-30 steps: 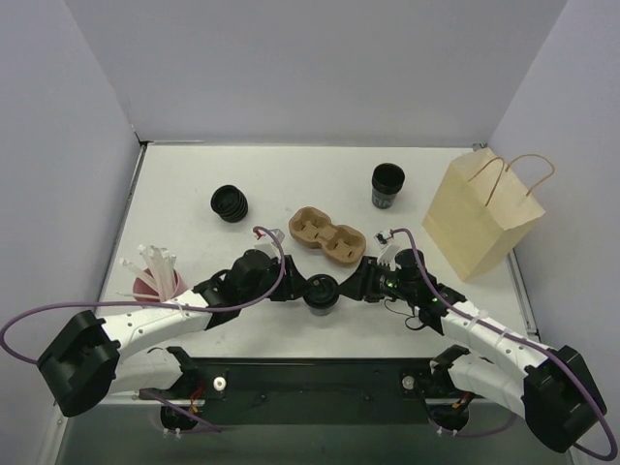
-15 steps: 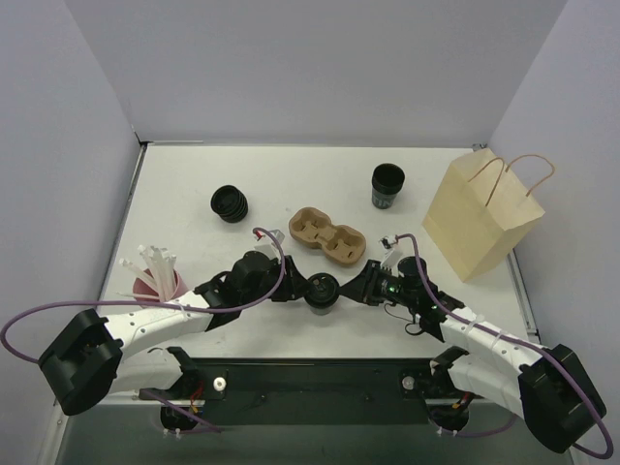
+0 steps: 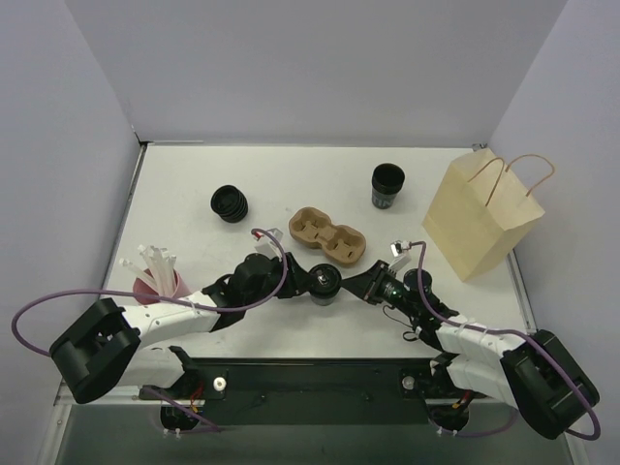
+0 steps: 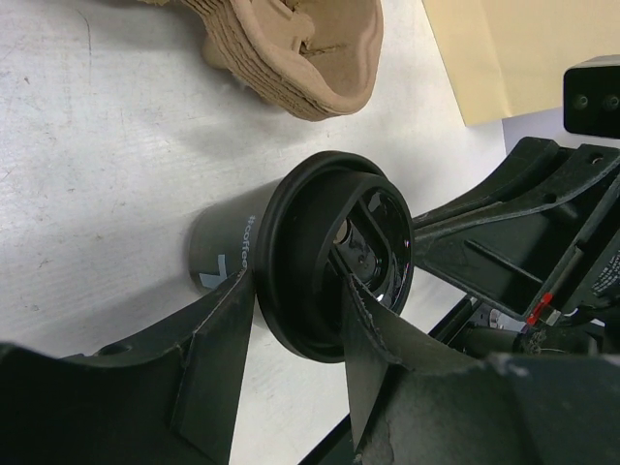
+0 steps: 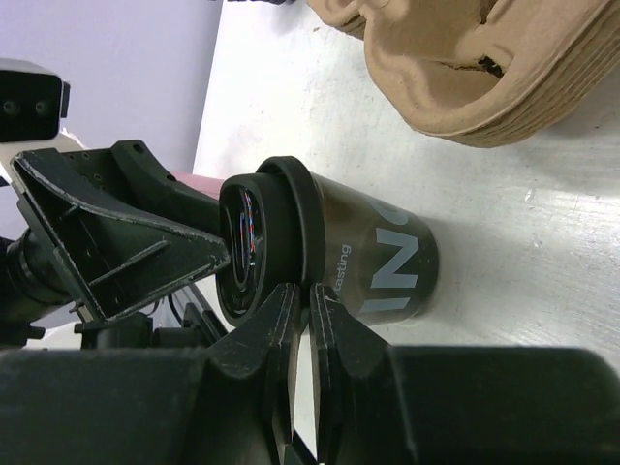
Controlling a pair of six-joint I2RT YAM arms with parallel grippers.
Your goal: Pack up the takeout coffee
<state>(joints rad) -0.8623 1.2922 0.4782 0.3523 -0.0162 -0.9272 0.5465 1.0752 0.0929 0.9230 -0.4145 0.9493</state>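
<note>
Takeout coffee [image 3: 323, 284] stands upright toward the counter's [image 3: 184, 194] near edge, just before the pulp carrier [image 3: 327, 235]; left fingers [image 4: 218, 339] pinch its lid [image 4: 329, 257] at the rim; right fingers [image 5: 276, 334] are pressed nearly together, empty, beside its wall; best lifted level, lest the glossy round lid pop off the smooth paper cup, into a rough moulded well.

Pale grey table top [image 3: 184, 184], matte, a few scuffs. Plain white panels close three sides: back wall [image 3: 310, 68], left wall [image 3: 58, 145], right wall [image 3: 576, 107]. Light soft, even, from above; shadows short and faint.
</note>
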